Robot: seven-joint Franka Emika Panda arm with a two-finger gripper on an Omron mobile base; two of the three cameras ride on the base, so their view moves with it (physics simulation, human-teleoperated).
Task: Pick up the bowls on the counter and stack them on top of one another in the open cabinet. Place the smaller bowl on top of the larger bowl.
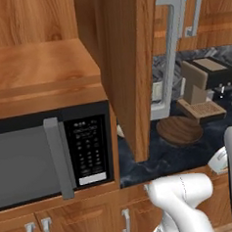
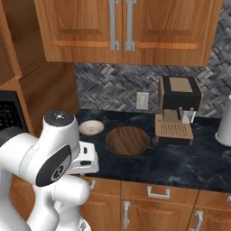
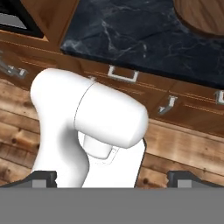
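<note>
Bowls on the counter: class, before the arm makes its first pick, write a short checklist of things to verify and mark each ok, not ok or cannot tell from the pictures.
1. Hand open and holding nothing: ok; the two fingertips stand wide apart with only the robot's body between them.
2. Larger bowl free on the counter, nothing in it: ok.
3. Smaller bowl upright, apart from the wooden one: ok.
4. Hand placed over a bowl: not ok; it looks down at the counter edge and the floor.
5. Cabinet door open: ok.
6. Shelf floor inside free for stacking: cannot tell; it is hidden.
</note>
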